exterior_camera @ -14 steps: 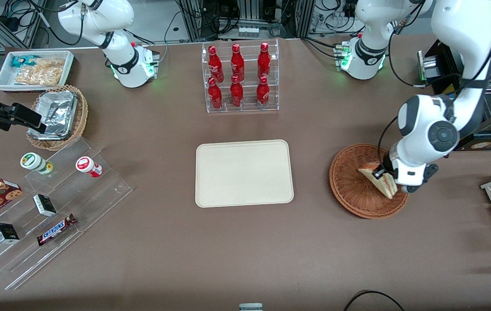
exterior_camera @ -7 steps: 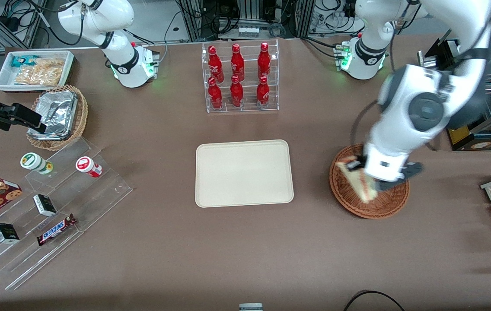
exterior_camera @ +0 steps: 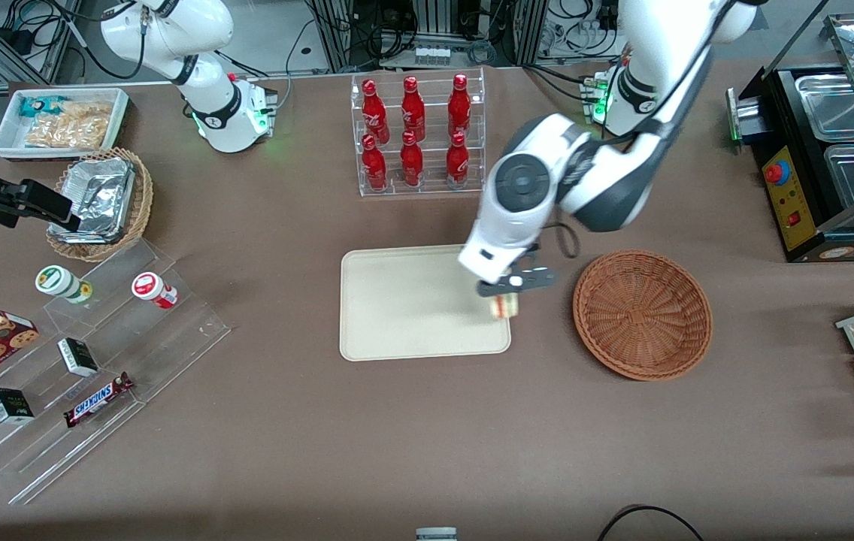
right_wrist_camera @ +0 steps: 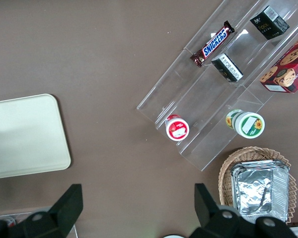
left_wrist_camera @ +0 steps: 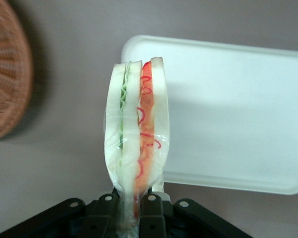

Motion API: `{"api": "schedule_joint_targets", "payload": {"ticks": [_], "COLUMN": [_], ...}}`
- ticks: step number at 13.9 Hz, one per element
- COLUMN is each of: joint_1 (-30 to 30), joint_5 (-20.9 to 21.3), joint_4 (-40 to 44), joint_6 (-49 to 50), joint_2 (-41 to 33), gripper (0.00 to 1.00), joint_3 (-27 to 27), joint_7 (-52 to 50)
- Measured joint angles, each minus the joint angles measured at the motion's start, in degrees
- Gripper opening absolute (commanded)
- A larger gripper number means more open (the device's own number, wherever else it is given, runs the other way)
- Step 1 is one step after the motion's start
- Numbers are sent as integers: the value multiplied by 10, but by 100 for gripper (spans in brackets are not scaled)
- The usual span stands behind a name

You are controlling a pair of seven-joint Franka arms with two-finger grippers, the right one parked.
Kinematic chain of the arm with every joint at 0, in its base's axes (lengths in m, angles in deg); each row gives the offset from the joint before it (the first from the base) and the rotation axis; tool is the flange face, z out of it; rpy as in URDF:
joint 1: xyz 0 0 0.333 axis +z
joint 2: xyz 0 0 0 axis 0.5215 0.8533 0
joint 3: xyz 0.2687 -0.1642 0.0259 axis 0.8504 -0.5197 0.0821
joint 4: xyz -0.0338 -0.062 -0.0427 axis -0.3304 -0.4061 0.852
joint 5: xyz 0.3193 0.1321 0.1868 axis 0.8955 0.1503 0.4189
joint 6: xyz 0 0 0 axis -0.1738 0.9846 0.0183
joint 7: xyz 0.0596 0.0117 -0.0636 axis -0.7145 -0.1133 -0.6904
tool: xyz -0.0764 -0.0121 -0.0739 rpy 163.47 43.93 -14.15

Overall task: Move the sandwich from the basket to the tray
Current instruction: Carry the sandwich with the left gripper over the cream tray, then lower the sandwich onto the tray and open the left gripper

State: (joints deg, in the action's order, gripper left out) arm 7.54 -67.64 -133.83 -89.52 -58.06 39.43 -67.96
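Observation:
My left gripper (exterior_camera: 506,294) is shut on the sandwich (exterior_camera: 505,306), a wrapped wedge of white bread with red and green filling. It hangs above the edge of the cream tray (exterior_camera: 404,300) that is closest to the basket. In the left wrist view the sandwich (left_wrist_camera: 136,129) stands between the black fingers (left_wrist_camera: 107,213), over the table just beside the tray's rim (left_wrist_camera: 228,178). The reddish-brown wicker basket (exterior_camera: 643,313) sits empty beside the tray, toward the working arm's end; its rim shows in the left wrist view (left_wrist_camera: 7,84). The tray also shows in the right wrist view (right_wrist_camera: 25,136).
A clear rack of red bottles (exterior_camera: 418,135) stands farther from the front camera than the tray. A clear stepped stand with snacks (exterior_camera: 89,361), a tan basket with a foil container (exterior_camera: 100,199) and a white snack bin (exterior_camera: 62,120) lie toward the parked arm's end. A food warmer (exterior_camera: 825,143) stands at the working arm's end.
My left gripper has lifted the sandwich out of the basket and carried it sideways to the tray's edge. The basket is now empty.

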Motion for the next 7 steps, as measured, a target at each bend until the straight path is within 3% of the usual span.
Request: {"api": "schedule_joint_targets", "payload": {"ticks": [7], "joint_1": [-87], "joint_5": [24], "joint_4": [42], "joint_6": [-115], "joint_2": [120], "gripper": [9], "joint_3": [3], "joint_7": [-14]}}
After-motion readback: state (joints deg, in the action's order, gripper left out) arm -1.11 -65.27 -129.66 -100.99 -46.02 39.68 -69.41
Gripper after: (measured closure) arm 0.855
